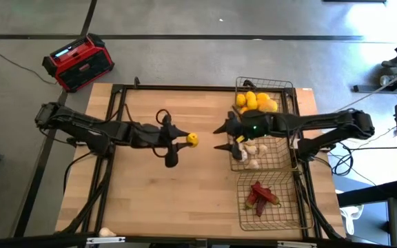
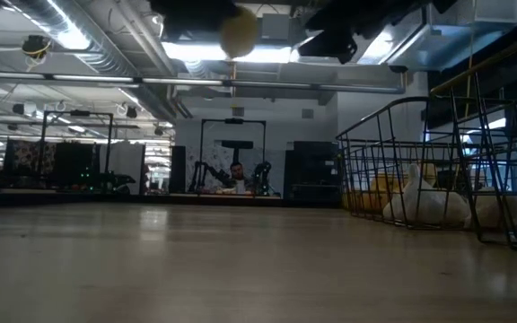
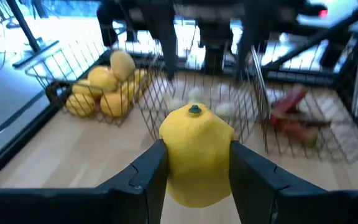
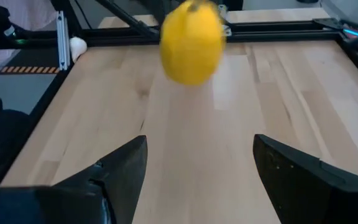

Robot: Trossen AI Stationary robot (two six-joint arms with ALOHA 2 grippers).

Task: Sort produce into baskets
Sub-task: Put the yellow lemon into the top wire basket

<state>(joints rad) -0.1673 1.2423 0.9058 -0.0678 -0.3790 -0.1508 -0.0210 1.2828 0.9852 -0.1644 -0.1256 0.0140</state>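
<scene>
Bare wood worktop fills the middle, framed by black rails, and over it the left pincer holds a lemon clamped between its two fingers, lifted clear of the wood. Facing it from near by, the right pincer hangs wide open and empty at the left edge of the middle basket, which holds garlic. Beside that, the far basket carries a heap of lemons and the near basket has the chilies. Sorting looks nearly finished: this lemon is in transit, and one pale item that may be a garlic bulb lies at the worktop's near left corner. Open wood lies between the pincers; the basket walls and the right arm crowd the path to the lemon basket.
</scene>
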